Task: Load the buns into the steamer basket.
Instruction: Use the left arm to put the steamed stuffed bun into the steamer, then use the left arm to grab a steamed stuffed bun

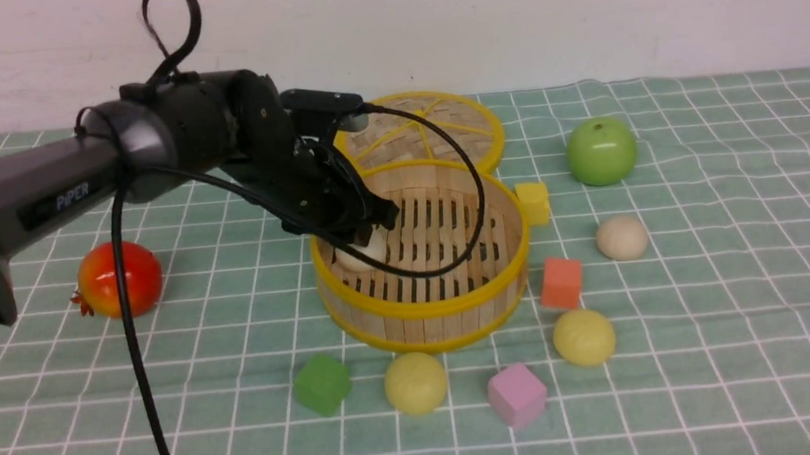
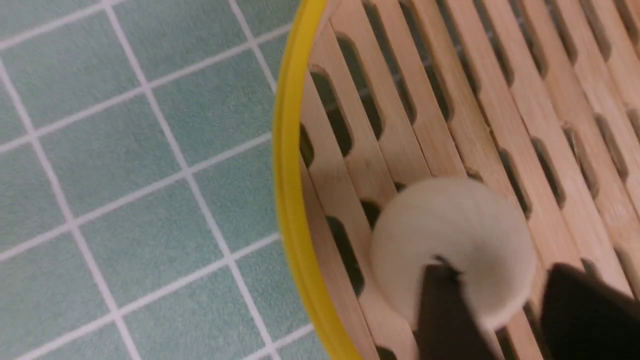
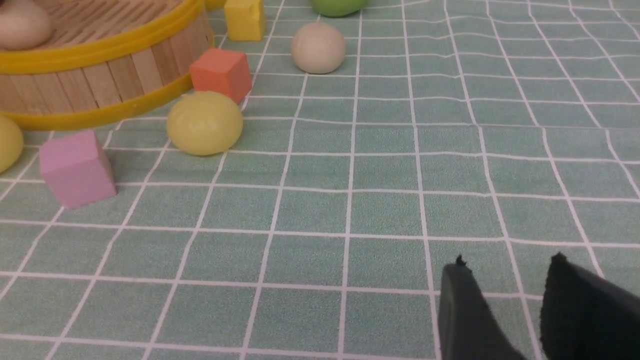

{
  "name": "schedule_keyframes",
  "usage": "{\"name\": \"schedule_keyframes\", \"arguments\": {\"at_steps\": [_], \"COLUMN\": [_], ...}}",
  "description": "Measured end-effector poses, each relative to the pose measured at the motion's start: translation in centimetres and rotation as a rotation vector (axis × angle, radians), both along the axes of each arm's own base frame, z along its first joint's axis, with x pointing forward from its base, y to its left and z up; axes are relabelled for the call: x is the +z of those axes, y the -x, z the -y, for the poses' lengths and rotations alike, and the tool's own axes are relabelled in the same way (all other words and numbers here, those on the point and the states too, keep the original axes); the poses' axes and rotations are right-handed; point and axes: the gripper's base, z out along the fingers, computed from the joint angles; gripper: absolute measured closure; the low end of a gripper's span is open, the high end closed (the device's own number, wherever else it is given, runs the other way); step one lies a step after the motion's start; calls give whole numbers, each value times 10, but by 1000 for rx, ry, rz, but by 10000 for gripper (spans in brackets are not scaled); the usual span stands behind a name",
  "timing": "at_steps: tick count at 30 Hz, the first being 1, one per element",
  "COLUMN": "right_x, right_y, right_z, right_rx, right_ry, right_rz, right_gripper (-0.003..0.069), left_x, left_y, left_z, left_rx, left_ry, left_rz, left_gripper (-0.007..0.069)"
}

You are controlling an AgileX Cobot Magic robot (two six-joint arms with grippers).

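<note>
One cream bun (image 1: pixel 358 259) lay inside the steamer basket (image 1: pixel 426 306), on the slatted floor close to the basket's left wall. The left gripper (image 2: pixel 497 267) hung over that same side of the basket, its tips right at the bun. In the left wrist view its two dark fingers (image 2: pixel 440 310) stood apart with a gap between them. One finger overlapped the bun and the other sat at its edge, so I could not tell whether they pressed on it or had let it go. The picture there was also smeared. The other three buns were outside the basket on the checked green cloth of the bench (image 1: pixel 749 300). A second cream bun (image 1: pixel 621 238) sat well to the basket's right. One yellow bun (image 1: pixel 415 382) sat just off the basket's near wall, and the other yellow bun (image 1: pixel 584 337) was off its near-right side. A yellow cube (image 1: pixel 533 202) touched the basket's right rim, and an orange cube (image 1: pixel 561 283) sat beside the right wall. A pink cube (image 1: pixel 516 394) and a green cube (image 1: pixel 323 383) lay on the basket's near side. The woven lid (image 1: pixel 440 125) lay just behind the basket, a green apple (image 1: pixel 601 151) to its far right and a pomegranate (image 1: pixel 120 279) well to its left. The right gripper (image 3: pixel 507 260) was low over bare cloth, well away from the basket on its right, its fingers slightly parted around nothing.
</note>
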Motion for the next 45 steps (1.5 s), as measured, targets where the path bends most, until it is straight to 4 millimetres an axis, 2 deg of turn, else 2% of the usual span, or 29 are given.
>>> {"name": "schedule_keyframes", "arguments": {"at_steps": [3,6,8,9,12,13,14,16,20,22,23,29,32,37,42,44,45], "right_x": [0,0,0,0,0,0,0,0,0,0,0,0,0,0,0,0,0], "right_y": [0,0,0,0,0,0,0,0,0,0,0,0,0,0,0,0,0], "right_z": [0,0,0,0,0,0,0,0,0,0,0,0,0,0,0,0,0], "right_rx": [0,0,0,0,0,0,0,0,0,0,0,0,0,0,0,0,0], "right_ry": [0,0,0,0,0,0,0,0,0,0,0,0,0,0,0,0,0], "right_rz": [0,0,0,0,0,0,0,0,0,0,0,0,0,0,0,0,0], "right_gripper": [419,419,419,419,419,419,419,419,419,419,419,419,419,419,419,419,419], "left_x": [22,57,76,77,59,58,43,34,16,8,7,-13,-22,-34,-41,-42,-44], "left_y": [9,30,59,75,108,111,126,130,125,118,117,107,103,99,97,96,94], "left_z": [-2,-1,7,16,41,43,58,63,71,72,72,78,79,80,81,81,81], "left_rx": [7,31,-6,-48,-149,-155,-201,-206,-184,-175,-175,-175,-175,-180,-181,-184,-186], "left_ry": [-1,22,1,-21,-96,-101,-140,-162,-191,-197,-196,-198,-209,-233,-239,-245,-250], "left_rz": [-42,-84,-119,-142,-221,-228,-274,-297,-290,-263,-262,-242,-235,-233,-234,-225,-222], "left_gripper": [194,197,280,349,519,519,601,633,632,575,575,361,319,315,349,384,430]}}
